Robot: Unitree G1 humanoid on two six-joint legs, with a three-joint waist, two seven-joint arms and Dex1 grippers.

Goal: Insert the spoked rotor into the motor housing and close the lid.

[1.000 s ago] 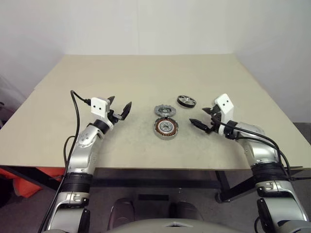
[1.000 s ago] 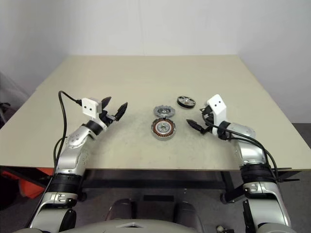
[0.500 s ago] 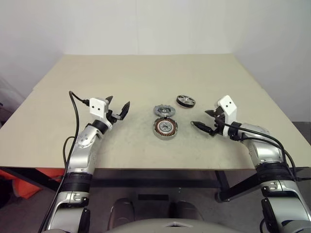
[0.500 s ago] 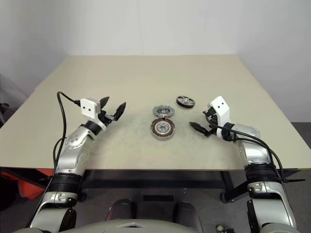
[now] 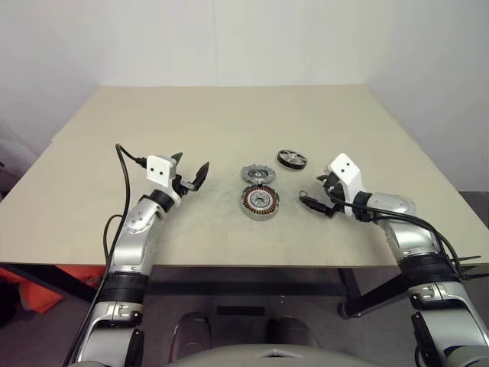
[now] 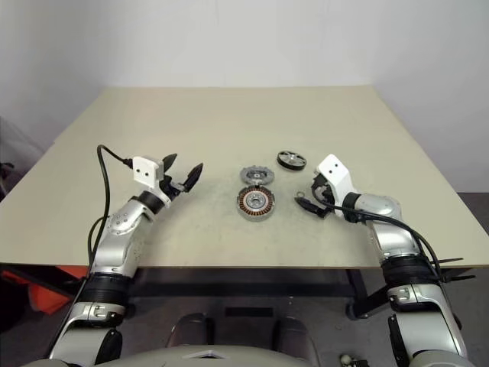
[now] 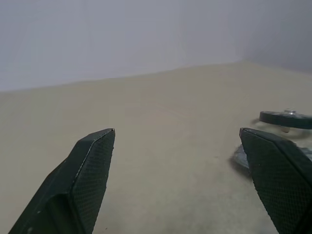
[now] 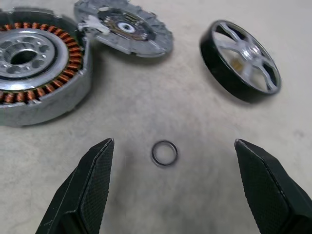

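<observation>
Right of frame centre, spoked rotor (image 5: 292, 158) was found flat on table (image 5: 229, 122), beyond lid (image 5: 258, 175) and motor housing (image 5: 260, 200). Judged rigid, light, slick-rimmed; best gripped across rim. Right gripper (image 5: 314, 196) and left gripper (image 5: 190, 173) stood open, empty.

On the table (image 5: 229, 122) lie four loose parts. There is one spoked rotor (image 8: 240, 60), one motor housing (image 8: 36, 72), one lid (image 8: 126, 30) and one small metal ring (image 8: 164, 152). Two grippers, the left gripper (image 5: 192, 174) and the right gripper (image 5: 318, 194), hang over it.
</observation>
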